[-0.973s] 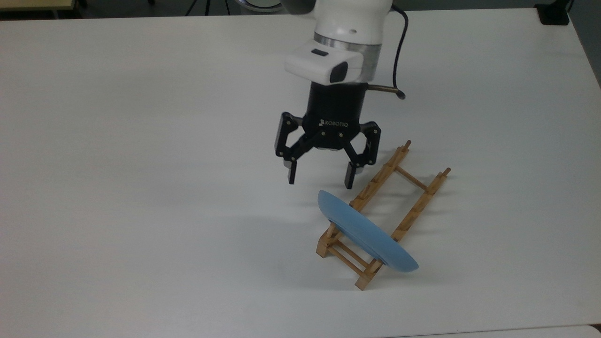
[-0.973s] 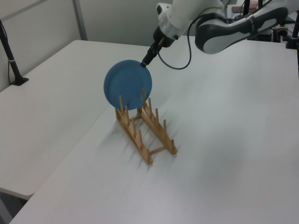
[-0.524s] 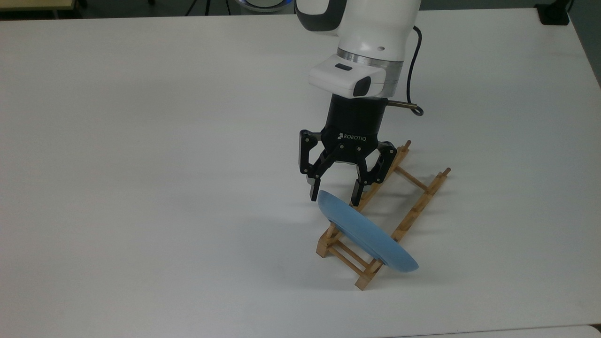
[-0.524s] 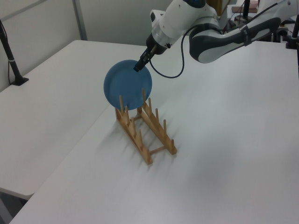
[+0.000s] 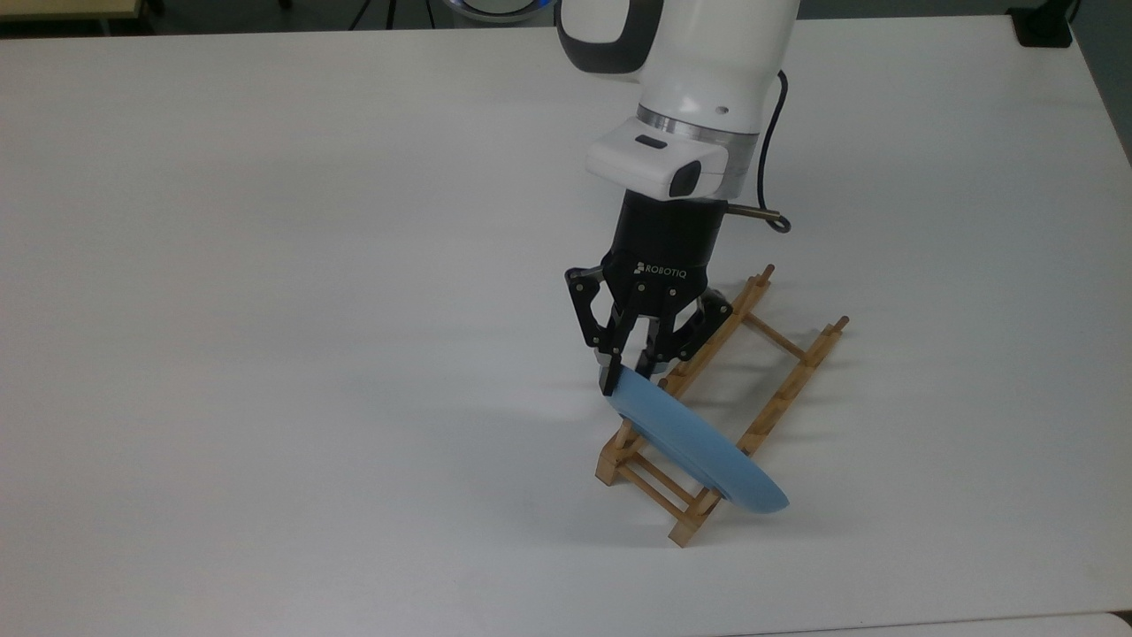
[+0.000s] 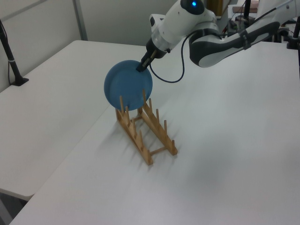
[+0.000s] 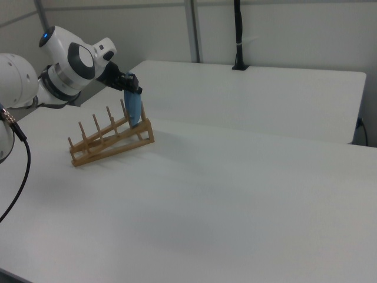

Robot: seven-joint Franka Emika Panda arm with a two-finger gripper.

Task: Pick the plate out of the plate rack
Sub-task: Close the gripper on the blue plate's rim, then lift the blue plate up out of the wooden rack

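Note:
The light-blue plate (image 5: 699, 447) stands on edge in the end slot of the wooden plate rack (image 5: 783, 389), at the rack's near end in the top view. My gripper (image 5: 627, 373) comes down from above and is shut on the plate's upper rim, one finger on each face. In the left view the plate (image 6: 126, 86) faces the camera with the gripper (image 6: 140, 68) at its top right edge, above the rack (image 6: 149, 133). The right view has the plate (image 7: 135, 111) edge-on, the gripper (image 7: 133, 87) pinching its top, and the rack (image 7: 109, 141) below it.
The white table (image 5: 265, 310) spreads wide around the rack. A black cable (image 5: 768, 168) hangs beside the wrist. A black clamped post (image 6: 11, 61) stands at the left view's left table edge, and a black pole (image 7: 238, 35) rises at the back in the right view.
The gripper moved toward the rack and came down onto the plate's upper rim, and its fingers went from wide open to shut on that rim. Plate and rack have not moved.

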